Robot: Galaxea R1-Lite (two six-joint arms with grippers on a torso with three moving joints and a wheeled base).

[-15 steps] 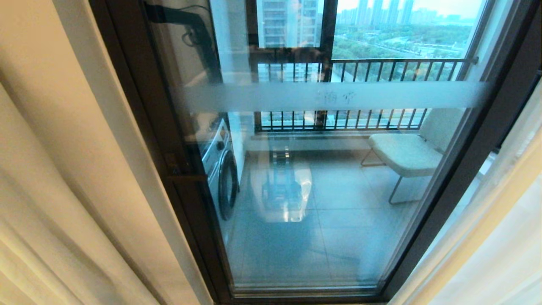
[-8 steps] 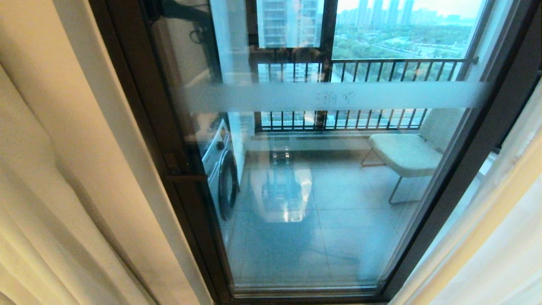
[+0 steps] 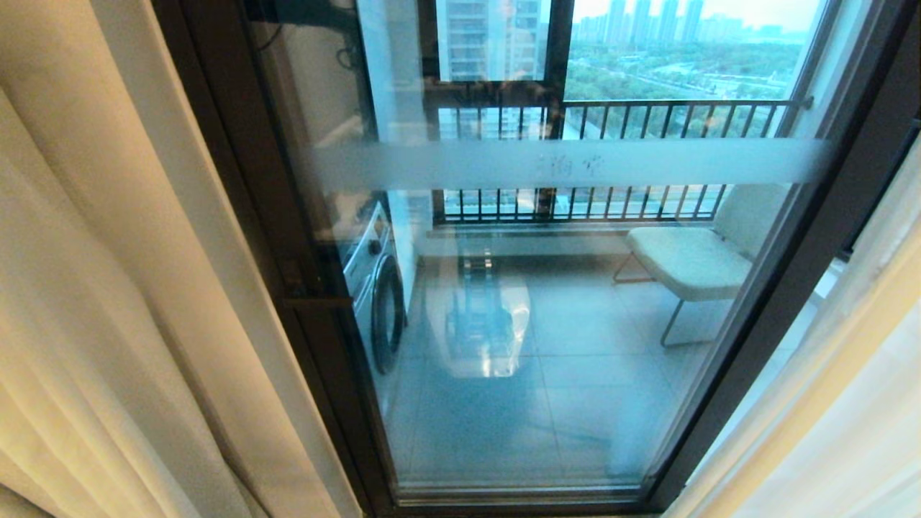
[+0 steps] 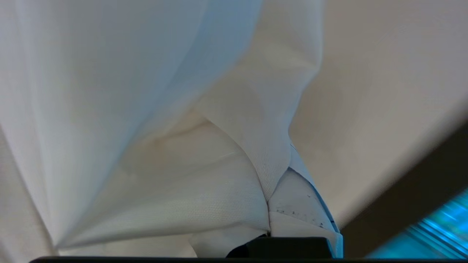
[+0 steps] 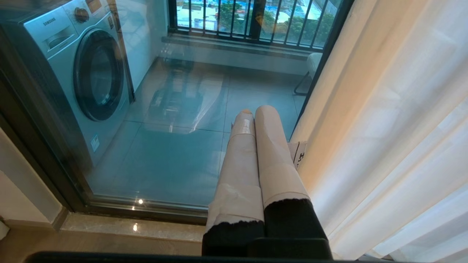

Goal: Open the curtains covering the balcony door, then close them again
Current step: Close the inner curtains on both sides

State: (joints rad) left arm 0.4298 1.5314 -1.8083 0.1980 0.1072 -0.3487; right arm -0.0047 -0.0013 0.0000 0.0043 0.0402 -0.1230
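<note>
Left wrist view: left hand [image 4: 268, 219] clamped on bunched cream curtains [image 4: 226, 175], folds fanning outward.

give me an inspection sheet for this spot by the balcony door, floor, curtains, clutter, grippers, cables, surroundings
Surface: glossy floor strip in front of the door sill; grey balcony tiles behind the glass.
Job's things: curtains drawn to both sides; balcony door uncovered, with a frosted band across the glass.
Clutter: nothing seen.
Grippers: left gripper shut on a fold of the curtain; right gripper shut, empty, parked low beside the right-hand curtain, pointing at the glass.
Cables: dark cables on the robot's arm, reflected in the glass, top left.
Surroundings: washing machine and a pale chair on the balcony, railing, city view beyond.
</note>
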